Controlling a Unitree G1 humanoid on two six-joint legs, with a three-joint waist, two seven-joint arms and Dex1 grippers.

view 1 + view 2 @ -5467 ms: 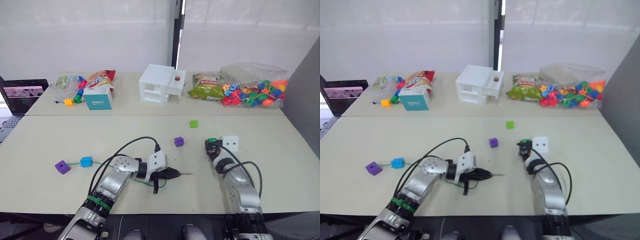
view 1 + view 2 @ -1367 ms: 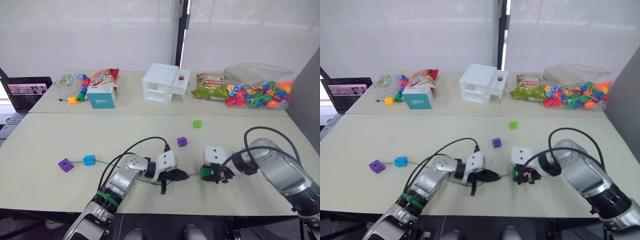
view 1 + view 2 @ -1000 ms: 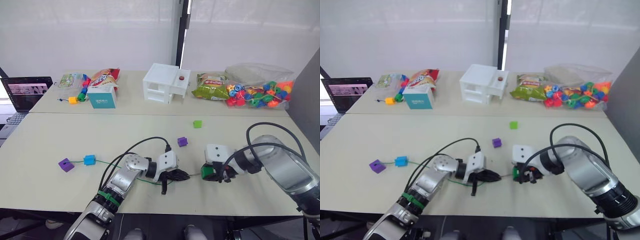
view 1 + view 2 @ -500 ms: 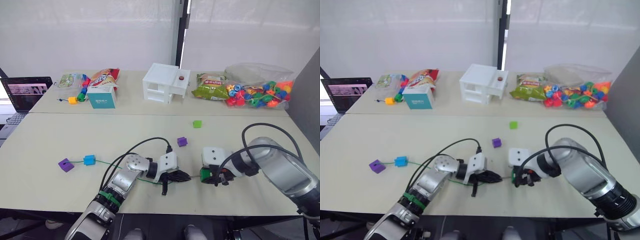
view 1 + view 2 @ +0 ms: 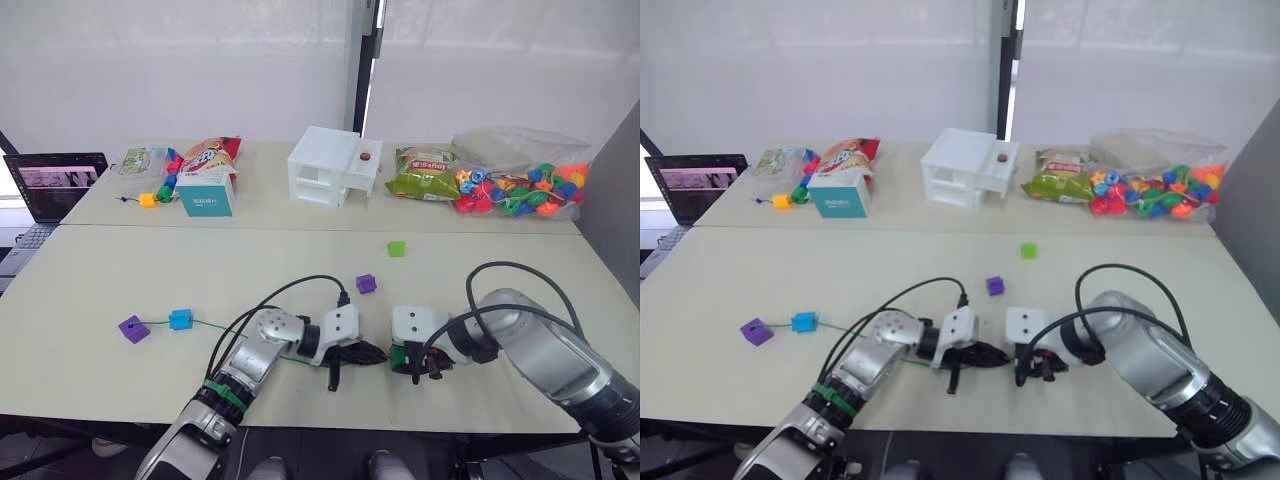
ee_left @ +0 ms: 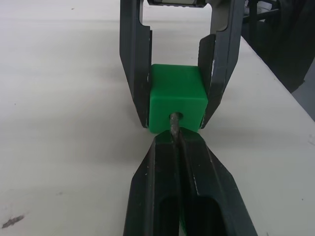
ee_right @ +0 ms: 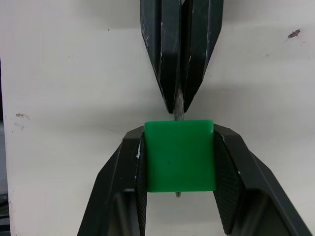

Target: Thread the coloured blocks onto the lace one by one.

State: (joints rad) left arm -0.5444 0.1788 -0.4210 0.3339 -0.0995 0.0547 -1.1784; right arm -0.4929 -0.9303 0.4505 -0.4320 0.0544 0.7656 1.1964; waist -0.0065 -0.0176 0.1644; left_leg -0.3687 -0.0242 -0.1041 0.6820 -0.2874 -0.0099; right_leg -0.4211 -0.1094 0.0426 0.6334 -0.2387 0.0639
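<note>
**Dark green block meeting the lace tip, front edge of table**

- Right gripper [image 7: 178, 196]: fingers clamped on either side of the dark green block [image 6: 175, 97], held just above the table [image 5: 100, 270].
- Left gripper [image 6: 179, 142]: fingers pinched together on the lace [image 5: 215, 327] at its silvery tip [image 6: 174, 124], which sits in the block's hole.
- Blue block [image 5: 180, 319], purple block [image 5: 132, 328]: on the lace, far left.
- Loose: second purple block [image 5: 366, 284], light green block [image 5: 397, 248].
</note>
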